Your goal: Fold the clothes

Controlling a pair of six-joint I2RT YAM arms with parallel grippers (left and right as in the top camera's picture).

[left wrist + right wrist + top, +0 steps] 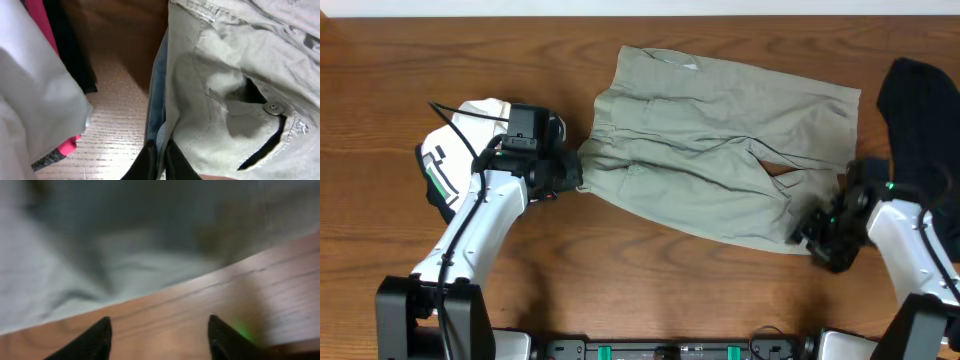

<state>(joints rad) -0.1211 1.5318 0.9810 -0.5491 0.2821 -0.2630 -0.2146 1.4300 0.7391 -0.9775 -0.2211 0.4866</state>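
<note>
Grey-green cotton shorts (creased, buttoned), grained wood table, left claw nipping edge

Pretty plain setup: one dark brown wooden table with obvious grain fills nearly the whole view. A pale strip runs along the far edge. Lighting's soft, with slight sheen on the wood.
</note>
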